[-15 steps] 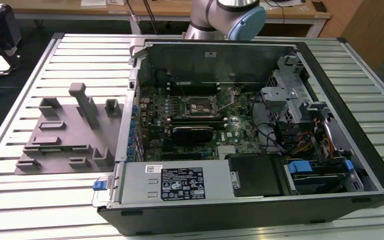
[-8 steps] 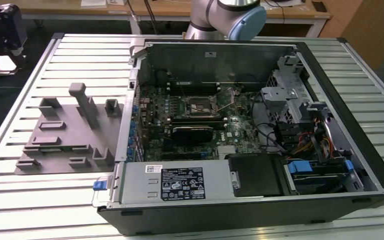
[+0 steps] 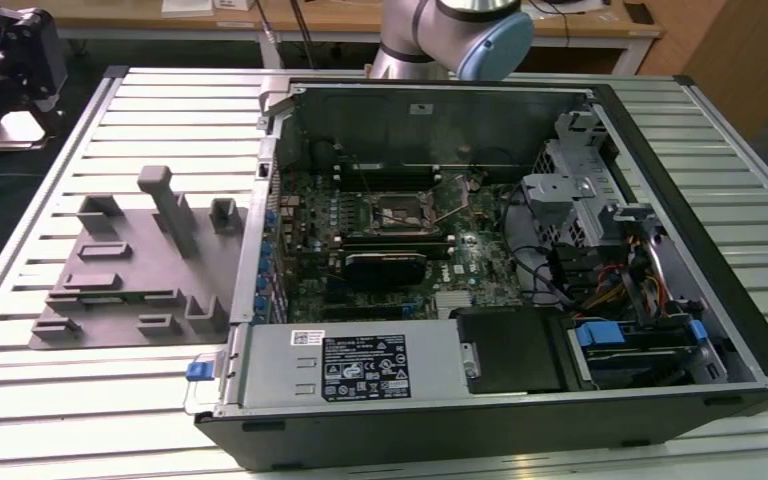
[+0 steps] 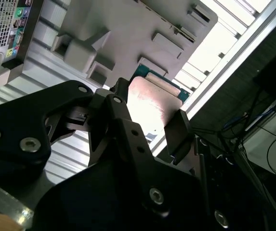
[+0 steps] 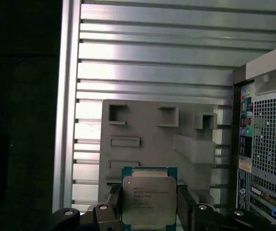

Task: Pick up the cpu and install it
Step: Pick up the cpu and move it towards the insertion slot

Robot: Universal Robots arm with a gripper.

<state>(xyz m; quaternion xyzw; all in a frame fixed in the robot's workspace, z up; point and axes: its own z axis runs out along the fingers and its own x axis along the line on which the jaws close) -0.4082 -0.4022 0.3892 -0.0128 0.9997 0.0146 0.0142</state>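
Silver-topped cpu (image 5: pixel 149 202) clamped between the hand's (image 5: pixel 149 191) two fingers (grey fixture block (image 5: pixel 152 127) behind it)

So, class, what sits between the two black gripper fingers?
The flat square silver-topped cpu, clamped by the fingers of the gripper, as the first wrist view shows.
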